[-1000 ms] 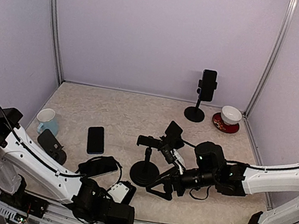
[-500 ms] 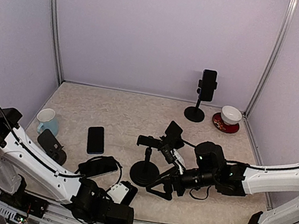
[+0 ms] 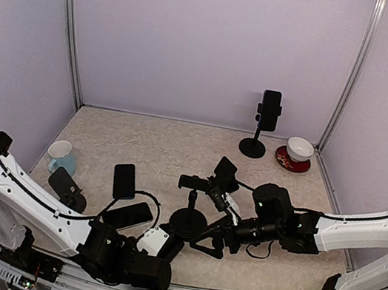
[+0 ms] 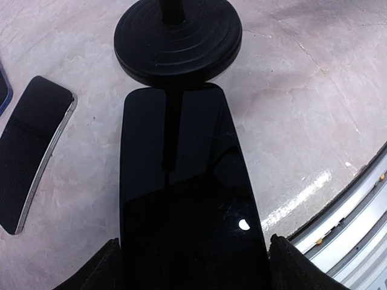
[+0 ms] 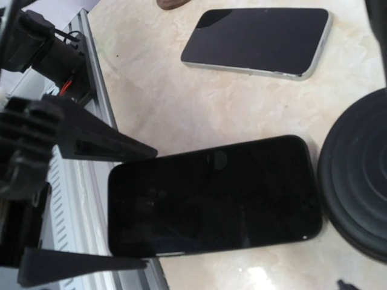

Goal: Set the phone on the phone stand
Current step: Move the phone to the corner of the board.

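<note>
Nearest us, fingers (image 4: 100,269) of the left gripper (image 4: 193,240) flank the phone (image 4: 181,175), whose far end sits just beside the base (image 4: 178,39) of the near stand (image 3: 190,203); whether they clamp it we cannot tell. An end grip probably frees the rest for the clamp (image 3: 194,184). The right gripper (image 3: 205,246) hangs spread wide nearby. We count two stands and at least four phones: this one, two loose phones (image 3: 127,216), and one on the far stand (image 3: 253,148).

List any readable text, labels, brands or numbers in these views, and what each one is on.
None can be read in any view.
Blank: near phone, screen dark, only reflections.
Blank: second phone, screen dark, no marks.
Too small to tell: upright phone at the back, mug, bowl.
</note>
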{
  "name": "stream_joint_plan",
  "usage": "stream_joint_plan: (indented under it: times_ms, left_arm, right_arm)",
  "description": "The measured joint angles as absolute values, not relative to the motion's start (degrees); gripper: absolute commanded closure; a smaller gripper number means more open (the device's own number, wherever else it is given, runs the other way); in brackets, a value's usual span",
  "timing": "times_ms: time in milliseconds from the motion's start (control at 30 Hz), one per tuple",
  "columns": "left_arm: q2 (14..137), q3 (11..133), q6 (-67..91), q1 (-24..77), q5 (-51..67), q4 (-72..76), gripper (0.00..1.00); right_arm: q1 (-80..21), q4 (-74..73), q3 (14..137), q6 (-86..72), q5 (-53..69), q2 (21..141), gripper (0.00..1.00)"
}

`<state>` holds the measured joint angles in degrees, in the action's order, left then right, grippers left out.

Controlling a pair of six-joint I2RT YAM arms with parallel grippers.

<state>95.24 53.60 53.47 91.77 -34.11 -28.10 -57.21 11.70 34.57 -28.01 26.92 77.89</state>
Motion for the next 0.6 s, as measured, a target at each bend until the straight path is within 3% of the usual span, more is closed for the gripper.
stream_joint_plan:
  times_ms: [500, 600]
  left_arm:
    - [98.37, 51.31, 52.25, 91.98, -33.93, -23.57, 0.58]
    - [100.31, 51.27, 51.83, 91.98, -33.87, -22.5, 0.54]
  right_arm:
    - [-57.21, 11.66, 34.33, -28.4, 26.48, 77.89, 0.0]
    - [-57.21, 11.62, 34.33, -28.4, 26.28, 77.89, 0.0]
